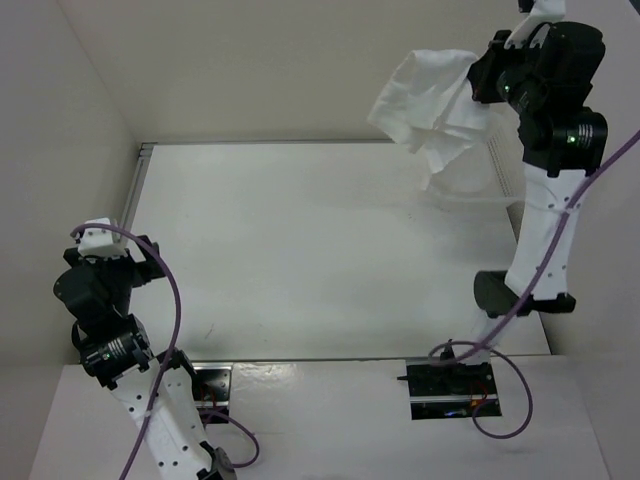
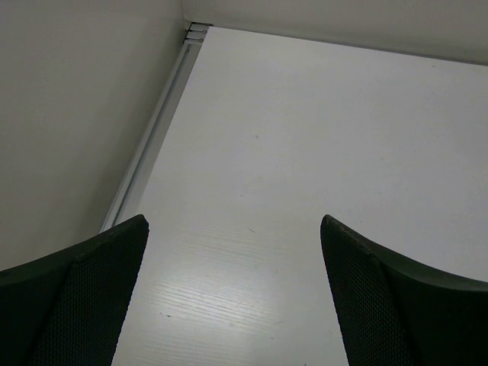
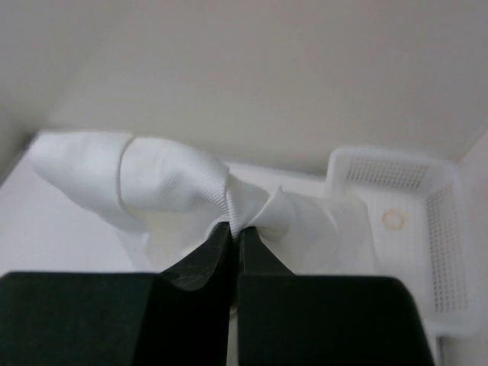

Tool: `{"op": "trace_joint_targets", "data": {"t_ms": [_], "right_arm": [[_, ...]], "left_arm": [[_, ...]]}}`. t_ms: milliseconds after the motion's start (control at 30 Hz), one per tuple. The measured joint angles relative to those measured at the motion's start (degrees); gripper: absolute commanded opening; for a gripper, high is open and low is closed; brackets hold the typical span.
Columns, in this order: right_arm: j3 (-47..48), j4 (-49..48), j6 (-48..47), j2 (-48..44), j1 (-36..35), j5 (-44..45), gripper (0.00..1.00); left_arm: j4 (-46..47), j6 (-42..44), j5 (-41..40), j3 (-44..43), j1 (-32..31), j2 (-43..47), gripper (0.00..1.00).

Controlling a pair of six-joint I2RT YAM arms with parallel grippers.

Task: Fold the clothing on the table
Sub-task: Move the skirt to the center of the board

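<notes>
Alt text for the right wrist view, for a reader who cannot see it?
The right end effector is shut on a bunched fold of the white skirt, whose fabric spreads to either side in front of a plain pale wall. A white perforated basket sits at the right.

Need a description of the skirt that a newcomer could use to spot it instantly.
Start at the table and look to its far right corner. There the skirt hangs bunched from the shut right gripper. It is soft, crumpled white fabric, unlike the rigid perforated basket next to it.
</notes>
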State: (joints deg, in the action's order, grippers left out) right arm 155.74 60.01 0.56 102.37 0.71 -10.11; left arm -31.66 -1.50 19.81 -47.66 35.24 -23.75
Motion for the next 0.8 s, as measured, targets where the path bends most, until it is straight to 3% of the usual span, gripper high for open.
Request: {"op": "trace_joint_targets", "data": {"t_ms": [33,67,100,133,167,300,467,633,733,800], "right_arm": [[-5.84,-1.27,-0.17,-3.63,-1.73,0.09,0.00],[-13.09,-2.84,-0.52,-7.52,-3.93,0.70,0.12],[-20.92,-4.61,-0.92,-12.24,-6.99,2.19,0.35],[-27.96,-6.56,-1.18,-15.56,-10.14,3.89,0.87],[-36.54,-9.07,-1.81,-19.08,-14.23,5.66,0.98],[-62.49,-15.76,-4.35,-24.55,-24.55,9.40,0.98],[-83.52,-21.84,-5.62,-23.43,-23.98,14.40,0.98],[-86.93,-23.74,-7.54,-23.52,-18.38,15.10,0.98],[-85.88,-24.98,-8.39,-23.98,-16.28,14.69,0.98],[-85.59,-25.55,-8.76,-24.26,-18.53,14.27,0.98]], "left_arm": [[0.00,0.00,0.02,0.00,0.00,0.22,0.99],[0.00,0.00,0.02,0.00,0.00,0.39,0.99],[0.00,0.00,0.02,0.02,0.00,0.59,0.99],[0.00,0.00,0.07,0.04,0.00,0.83,0.99],[0.00,0.00,0.07,0.04,0.00,0.94,0.99],[0.00,0.09,0.24,0.04,0.00,1.14,0.99],[0.00,0.52,1.25,0.04,0.04,1.11,0.99],[-0.24,2.84,4.00,-0.39,-1.97,-2.40,0.99],[-1.22,3.58,5.60,-2.99,-5.70,-10.82,0.99],[-2.69,4.35,6.27,-6.49,-8.13,-17.81,0.99]]}}
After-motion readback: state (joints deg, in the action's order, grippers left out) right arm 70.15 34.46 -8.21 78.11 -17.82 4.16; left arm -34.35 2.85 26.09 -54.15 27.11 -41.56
